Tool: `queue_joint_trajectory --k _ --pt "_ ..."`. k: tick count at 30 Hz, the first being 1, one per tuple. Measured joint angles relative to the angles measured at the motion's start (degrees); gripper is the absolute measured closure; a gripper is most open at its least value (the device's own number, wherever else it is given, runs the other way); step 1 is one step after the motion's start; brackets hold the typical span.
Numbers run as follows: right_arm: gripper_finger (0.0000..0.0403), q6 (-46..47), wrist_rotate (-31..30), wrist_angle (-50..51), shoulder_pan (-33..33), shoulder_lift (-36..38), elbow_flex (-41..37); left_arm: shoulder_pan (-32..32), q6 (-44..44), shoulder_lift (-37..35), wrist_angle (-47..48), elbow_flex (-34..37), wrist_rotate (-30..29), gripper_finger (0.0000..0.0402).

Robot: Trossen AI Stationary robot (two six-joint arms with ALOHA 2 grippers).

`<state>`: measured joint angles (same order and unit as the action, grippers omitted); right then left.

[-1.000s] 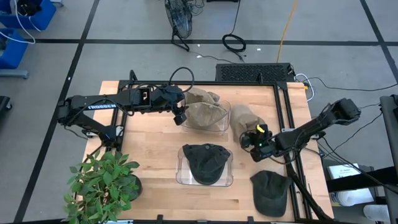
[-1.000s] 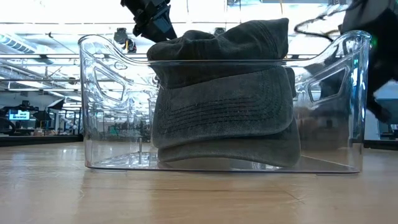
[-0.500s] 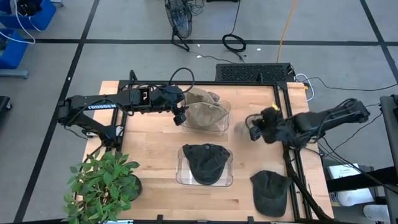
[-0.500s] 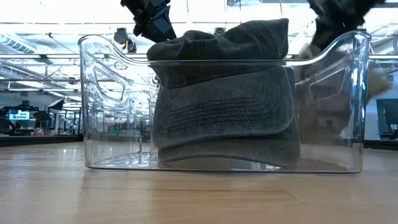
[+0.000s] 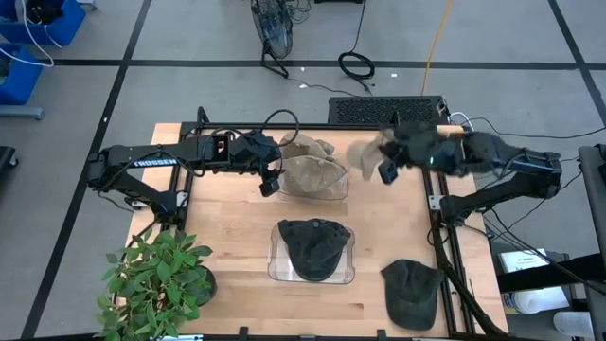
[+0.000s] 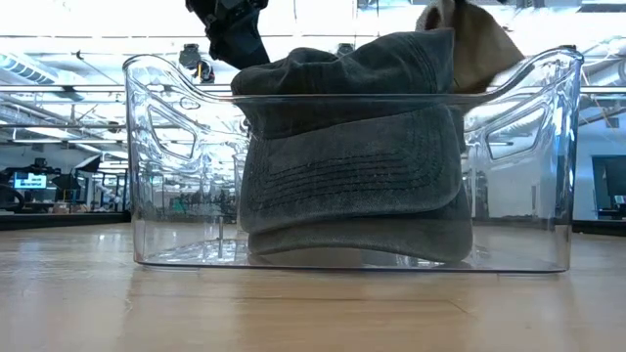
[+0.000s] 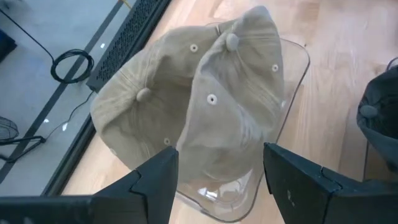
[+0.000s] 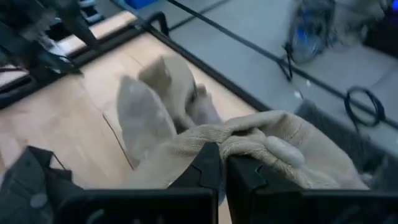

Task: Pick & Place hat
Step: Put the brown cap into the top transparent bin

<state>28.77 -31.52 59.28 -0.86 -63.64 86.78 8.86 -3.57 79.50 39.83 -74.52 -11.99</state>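
Note:
A tan hat (image 5: pixel 364 152) hangs in the air over the table's far right part, with my right gripper (image 5: pixel 387 167) shut on it; in the low view the same tan hat (image 6: pixel 477 47) shows high up. Two more tan hats (image 7: pixel 205 106) lie in the far clear bin (image 5: pixel 338 188). My left gripper (image 5: pixel 270 181) stands open just left of that bin, its fingers (image 7: pixel 155 180) short of the hats and touching nothing. Dark hats (image 5: pixel 312 244) fill the near clear bin (image 6: pixel 156 176). Another dark hat (image 5: pixel 412 289) lies flat on the table at the near right. My right gripper pinches a bunched fold of the tan hat's cloth (image 8: pixel 231 142) between its two fingers (image 8: pixel 205 169). The cloth drapes over and past the fingertips. The fingers slant downward from the table's right side. The hat is lifted clear of the table.
A potted plant (image 5: pixel 156 279) stands at the near left corner. A black metal frame (image 5: pixel 437 204) runs along the table's right edge, and a dark grille (image 5: pixel 386 109) lies at the far edge. Bare wood (image 5: pixel 227 227) shows between the bins and the plant.
My right gripper has risen steeply from the table right of the far bin and swung toward the far edge, rolling as it went. The tan hat has come up with it, from lying on the table to hanging clear.

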Motion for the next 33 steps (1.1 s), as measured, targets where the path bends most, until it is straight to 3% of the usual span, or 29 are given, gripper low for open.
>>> queue_joint_trajectory --k 5,11,17,26,33 --pt "0.0402 -14.9 9.4 -1.2 -8.5 -6.3 11.9 0.0 2.1 0.0 -1.1 0.0 -0.2 0.0167" --pt "0.0403 -32.5 22.2 -0.5 -16.5 -15.8 24.2 0.1 -4.5 0.0 -3.1 0.0 -0.3 0.0167" --pt "0.0403 -49.7 31.5 -1.1 -19.8 -25.2 32.0 0.1 -11.4 -0.8 -2.6 0.0 -0.3 0.0167" --pt "0.0403 -67.9 51.6 -2.0 -18.1 -31.7 33.5 -0.9 -19.2 -9.1 -2.9 0.0 -4.3 0.0167" --pt "0.0403 -77.0 52.5 0.1 -16.3 -32.3 29.2 -4.0 -20.9 -13.3 -3.1 0.0 -9.8 0.0167"
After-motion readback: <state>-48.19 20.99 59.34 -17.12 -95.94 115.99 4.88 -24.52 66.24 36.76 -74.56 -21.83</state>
